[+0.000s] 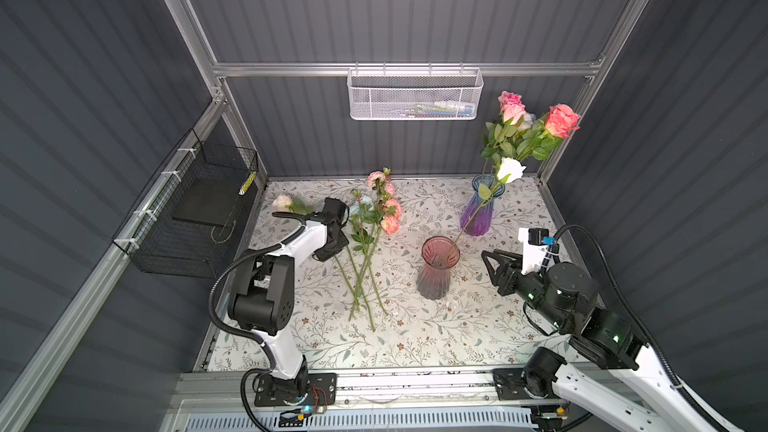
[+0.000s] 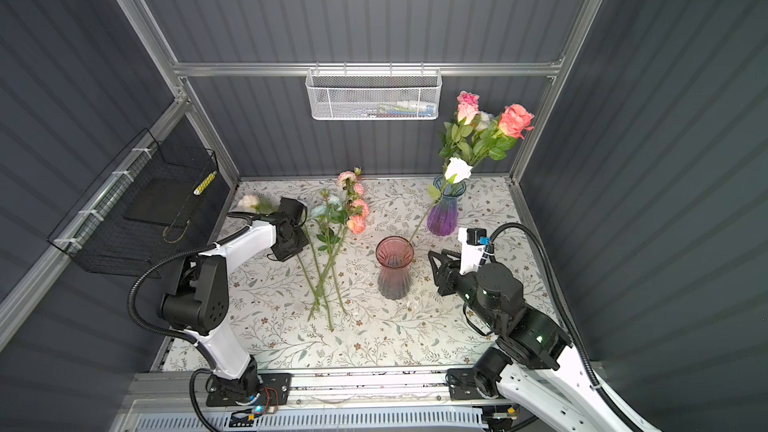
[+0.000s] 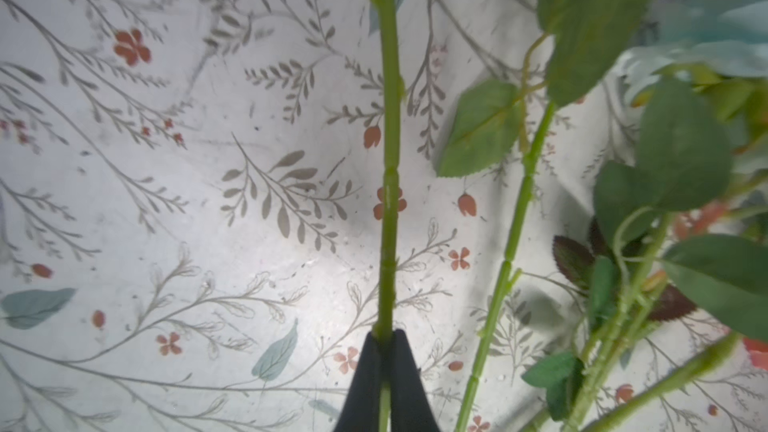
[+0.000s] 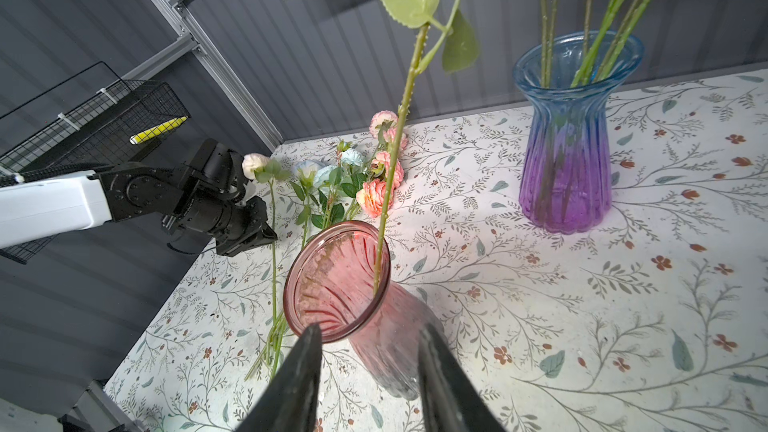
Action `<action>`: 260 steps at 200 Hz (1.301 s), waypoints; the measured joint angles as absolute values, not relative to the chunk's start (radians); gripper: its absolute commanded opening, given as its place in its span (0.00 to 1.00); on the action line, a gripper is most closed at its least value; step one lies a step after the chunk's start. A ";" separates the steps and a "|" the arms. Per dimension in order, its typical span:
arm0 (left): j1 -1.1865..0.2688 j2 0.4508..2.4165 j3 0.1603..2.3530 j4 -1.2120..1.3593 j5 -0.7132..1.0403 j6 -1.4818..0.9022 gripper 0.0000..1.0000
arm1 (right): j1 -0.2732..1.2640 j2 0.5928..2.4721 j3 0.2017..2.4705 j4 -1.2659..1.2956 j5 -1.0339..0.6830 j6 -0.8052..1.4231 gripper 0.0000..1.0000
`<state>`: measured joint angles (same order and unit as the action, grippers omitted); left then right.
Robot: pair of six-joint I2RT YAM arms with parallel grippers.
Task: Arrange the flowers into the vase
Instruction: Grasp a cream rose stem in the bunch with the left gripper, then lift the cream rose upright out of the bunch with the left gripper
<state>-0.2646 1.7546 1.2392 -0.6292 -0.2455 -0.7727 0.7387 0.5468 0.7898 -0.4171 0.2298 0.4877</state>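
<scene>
Loose flowers (image 1: pixel 370 238) lying flat, white rose (image 1: pixel 510 169) in pink vase (image 1: pixel 434 282)

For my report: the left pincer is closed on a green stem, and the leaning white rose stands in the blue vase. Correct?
No: both top views show the white rose standing in the pink vase. The left pincer is closed on a green stem.

The left arm (image 1: pixel 309 238) and the right arm (image 1: pixel 631 384) are built alike, of glossy white links joined by rounded black motor housings. A ribbed black cable conduit (image 1: pixel 214 297) is looped along each. Small round holes are seen in the left arm's black shoulder cover (image 1: pixel 278 313), and green lights (image 1: pixel 614 338) are lit on the right arm's joints. A blue plug (image 1: pixel 549 240) is fitted at the right wrist camera. The left pincer (image 3: pixel 386 336) and right pincer (image 4: pixel 370 330) are formed of matt black, tapering fingers.
</scene>
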 measured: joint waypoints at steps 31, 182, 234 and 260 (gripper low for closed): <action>-0.269 1.721 1.287 -0.675 -0.297 -0.689 0.00 | 0.739 0.556 0.799 -0.414 0.228 0.490 0.41; -0.490 1.060 0.996 -0.321 -0.375 -0.334 0.00 | 0.739 0.570 0.847 -0.408 0.201 0.482 0.42; -0.511 0.914 0.915 -0.134 -0.084 -0.291 0.00 | 0.739 0.652 0.922 -0.336 0.108 0.468 0.48; -0.623 0.923 0.921 -0.119 -0.025 -0.268 0.00 | 0.746 0.754 0.996 -0.285 0.043 0.472 0.50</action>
<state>-0.6231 0.9234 0.9207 -0.1188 -0.0254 -0.2676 0.7464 0.7540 0.9962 -0.2848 0.0429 0.4721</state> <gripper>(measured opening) 0.069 0.495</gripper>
